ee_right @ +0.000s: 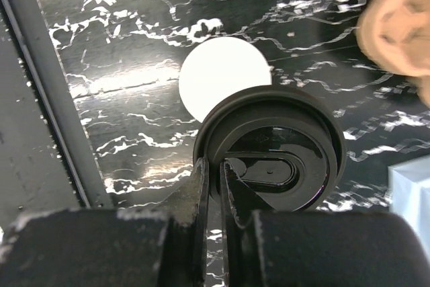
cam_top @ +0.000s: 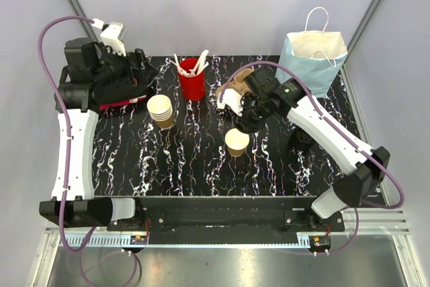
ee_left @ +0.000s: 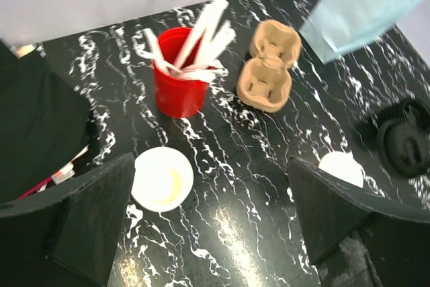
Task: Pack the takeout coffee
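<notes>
The takeout coffee, a tan paper cup (cam_top: 236, 141) with a white inside, stands upright and uncovered mid-table. In the right wrist view the cup (ee_right: 218, 75) shows as a white disc partly behind a black plastic lid (ee_right: 269, 146). My right gripper (ee_right: 213, 166) is shut on the lid's rim and holds it just above and beside the cup (ee_left: 341, 166). In the top view the right gripper (cam_top: 250, 122) hangs right behind the cup. My left gripper (ee_left: 208, 226) is open and empty, raised at the back left (cam_top: 141, 72).
A stack of tan cups (cam_top: 160, 110) stands left of centre. Behind it is a red cup of white utensils (cam_top: 192, 78). A brown pulp carrier (cam_top: 232, 89) lies beside the red cup. A light-blue paper bag (cam_top: 312, 58) stands at the back right. Black lids (ee_left: 405, 136) lie by the right arm.
</notes>
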Tool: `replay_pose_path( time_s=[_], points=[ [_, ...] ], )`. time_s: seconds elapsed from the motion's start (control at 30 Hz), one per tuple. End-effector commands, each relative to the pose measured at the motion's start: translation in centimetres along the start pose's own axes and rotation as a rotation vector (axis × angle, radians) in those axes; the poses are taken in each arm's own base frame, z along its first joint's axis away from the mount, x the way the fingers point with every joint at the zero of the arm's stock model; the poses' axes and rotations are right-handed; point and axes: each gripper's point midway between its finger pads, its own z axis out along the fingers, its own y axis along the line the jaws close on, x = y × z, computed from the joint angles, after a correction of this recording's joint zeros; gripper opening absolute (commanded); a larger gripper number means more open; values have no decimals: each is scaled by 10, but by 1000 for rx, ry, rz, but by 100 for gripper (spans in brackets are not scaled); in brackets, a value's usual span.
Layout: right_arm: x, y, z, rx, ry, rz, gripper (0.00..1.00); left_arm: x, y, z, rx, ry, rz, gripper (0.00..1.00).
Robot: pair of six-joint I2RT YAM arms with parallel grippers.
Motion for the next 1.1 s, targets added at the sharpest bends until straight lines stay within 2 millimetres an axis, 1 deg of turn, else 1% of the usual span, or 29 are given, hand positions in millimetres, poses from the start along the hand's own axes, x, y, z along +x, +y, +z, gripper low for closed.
replay_pose_path(
  time_s=[0.0, 0.07, 0.1, 0.13, 0.23, 0.33, 0.47, 0.6, 0.83, 1.07],
  points=[
    [1, 12, 25, -94, 19, 17, 0, -15, 11, -7, -7, -71, -58, 99],
    [1, 11, 34, -105, 21, 17, 0, -13, 12, -7, -3, -73, -71, 99],
    [-2, 10, 39, -104, 5, 12, 0, -9, 13, -6, -1, -68, -85, 99],
    [0, 12, 45, -116, 9, 17, 0, -8, 14, -6, 0, -70, -85, 99],
    [-1, 16, 55, -138, -8, 14, 0, -4, 15, -5, -3, -70, -95, 99],
    [1, 24, 64, -170, -9, 10, 0, -4, 13, -6, 8, -76, -93, 99],
    [-1, 27, 75, -159, -12, -11, 0, -4, 11, -6, 24, -75, -102, 99],
    [3, 19, 87, -119, 10, -30, 0, 0, 9, -3, 40, -71, -117, 99],
    [6, 15, 91, -103, 28, -39, 0, 2, 9, -4, 41, -72, -119, 99],
    [16, 18, 92, -113, 69, -35, 0, 4, 9, -2, 48, -71, -131, 99]
  ],
)
